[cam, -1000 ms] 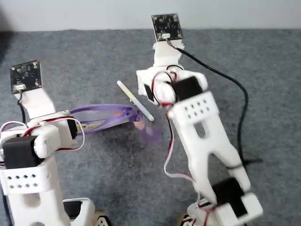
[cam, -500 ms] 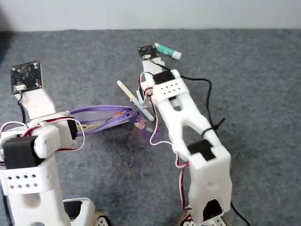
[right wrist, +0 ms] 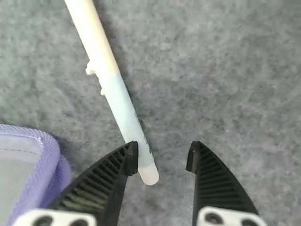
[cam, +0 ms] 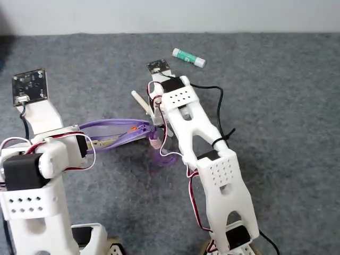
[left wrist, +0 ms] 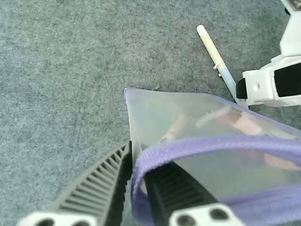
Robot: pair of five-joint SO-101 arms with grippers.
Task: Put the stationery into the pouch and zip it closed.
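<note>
Though a few small pale and pinkish things already show through the pouch's point(left wrist: 188, 136) clear wall, the task looks roughly midway: the pen point(right wrist: 110, 89) and a green glue stick point(cam: 188, 58) lie out on the grey mat point(cam: 297, 106), and the zip is not yet drawn. The left gripper point(left wrist: 136, 160) is clamped on the pouch's purple rim at its left end, holding the mouth up and gaping toward the right. The pouch sits left of centre, a soft, translucent bag edged in purple fabric, its wall sagging where it is not held. The pen lies just beyond the pouch's right end, slanting from far left to near right; it is a slim stick, cream for most of its length with a pale blue near end and a small clip nub at the join. The right gripper point(right wrist: 163, 153) is down at that blue end with its jaws spread, one finger touching the pen's side and the other apart on the mat, so nothing is gripped. The glue stick rests at the far side, well apart from both the pen and the pouch. My guess is that the pen goes in next, then the glue stick, then the zip.
</note>
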